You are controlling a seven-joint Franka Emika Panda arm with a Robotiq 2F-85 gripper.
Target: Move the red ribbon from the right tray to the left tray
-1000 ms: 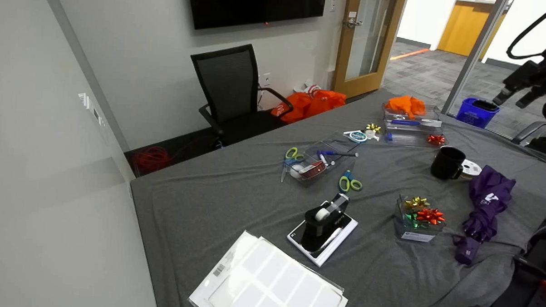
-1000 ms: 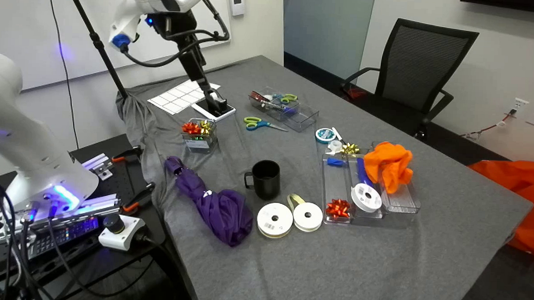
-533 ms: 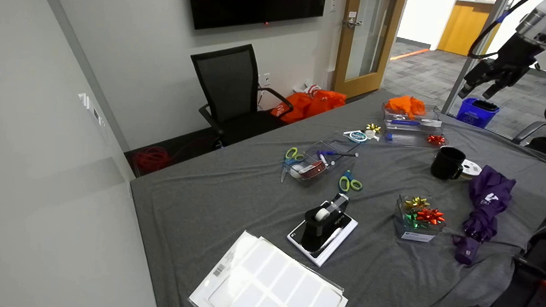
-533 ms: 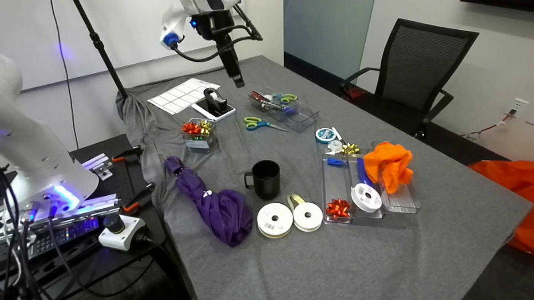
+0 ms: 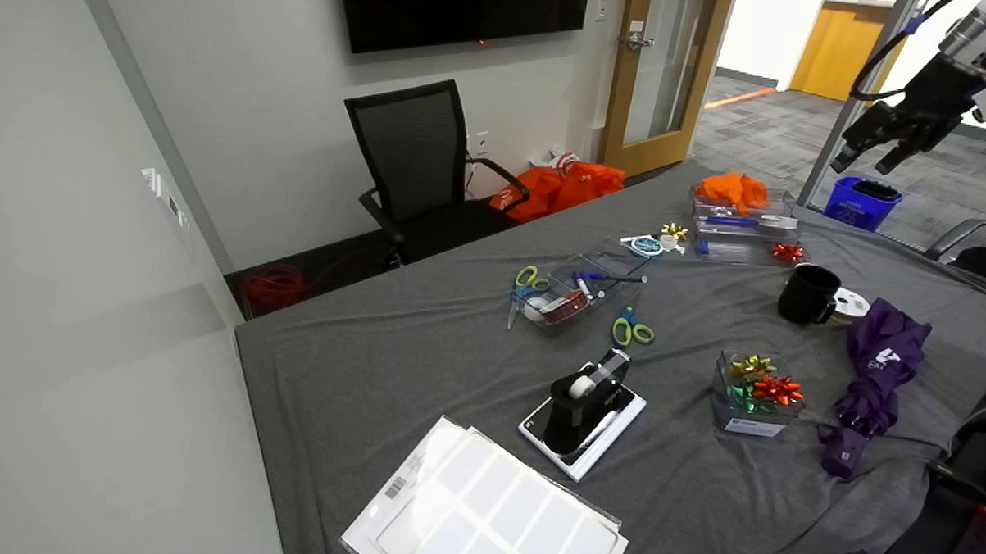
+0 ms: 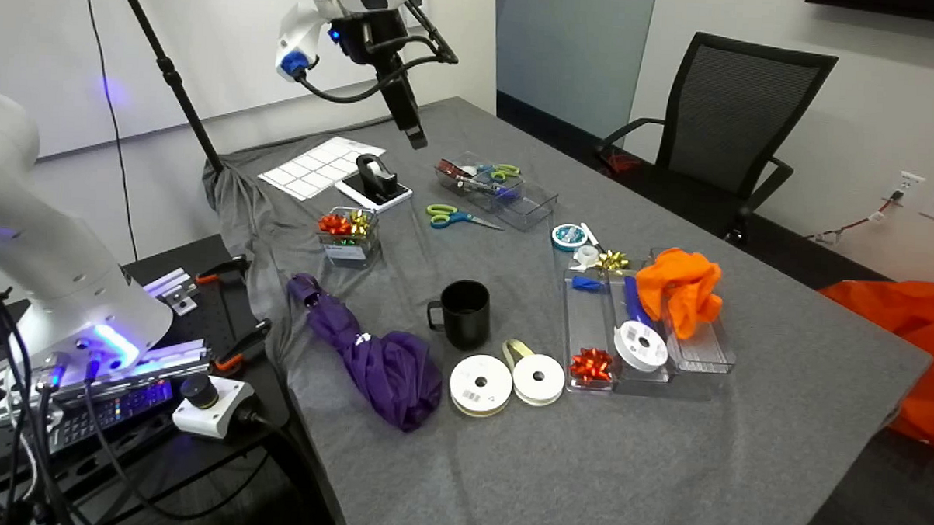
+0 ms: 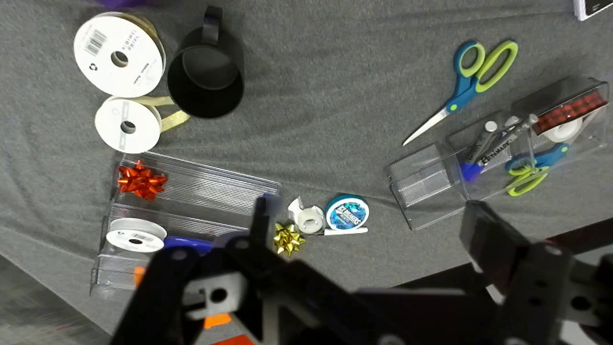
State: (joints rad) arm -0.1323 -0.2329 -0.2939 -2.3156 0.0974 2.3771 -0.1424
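1. Gripper [image 5: 860,166] is held well above the grey-covered table [image 6: 740,458], slanted rather than plumb, its fingers [image 7: 491,239] spread wide with a clear gap between the tips.
2. In an exterior view the arm [image 6: 78,288] is seen at its base beside the table, then is cut off by the frame's top edge; the wrist [image 6: 366,37] is angled downward.
3. The red ribbon [image 7: 142,180], a shiny bow, is contained at one end of the clear right tray [image 7: 215,191], in the compartment nearest the black mug [image 6: 465,321], well apart from the gripper.
4. "ICE BREAKERS" can be read on a round blue tin [image 7: 347,213] between the right tray and the left tray [image 7: 424,184].
5. "MARK" can be made out on a marker [image 7: 503,144] in the left tray; the rest of its lettering is uncertain.
6. A barcode [image 7: 96,42] is borne by a white ribbon spool [image 7: 134,57]; the white label [image 5: 752,427] on a small clear box [image 5: 727,396] cannot be read.
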